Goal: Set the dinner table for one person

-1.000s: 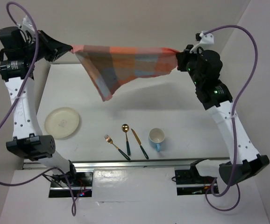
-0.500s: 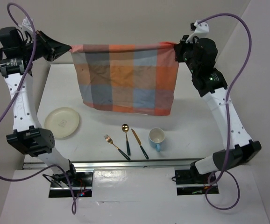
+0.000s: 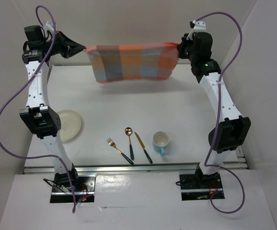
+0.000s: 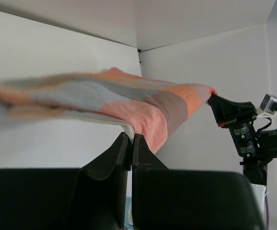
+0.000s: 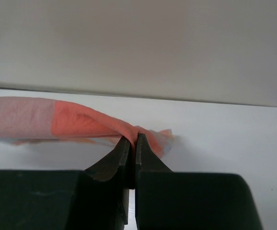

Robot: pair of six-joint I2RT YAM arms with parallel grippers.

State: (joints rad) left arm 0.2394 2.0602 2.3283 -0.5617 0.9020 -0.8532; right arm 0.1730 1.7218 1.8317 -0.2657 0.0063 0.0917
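An orange-and-blue checked placemat [image 3: 133, 62] hangs stretched between both arms, high over the far end of the dinner table [image 3: 143, 108]. My left gripper [image 3: 85, 49] is shut on its left corner, and my right gripper [image 3: 178, 46] is shut on its right corner. The left wrist view has the cloth [image 4: 109, 103] running away from the pinched jaws toward the right arm [image 4: 246, 136]. In the right wrist view the orange corner [image 5: 86, 125] is clamped between the fingertips. The cloth's lower edge hangs above the tabletop.
On the near part of the table lie a pale yellow plate [image 3: 70, 124], a gold fork [image 3: 119, 150], a gold spoon [image 3: 129, 141], a gold knife [image 3: 143, 147] and a light blue mug [image 3: 161, 142]. A metal rail [image 3: 138, 167] runs along the near edge. White walls enclose the table.
Both arms have swung farther back with the placemat, which first spread out flat and now hangs shorter in view over the far end. The tableware has not moved.
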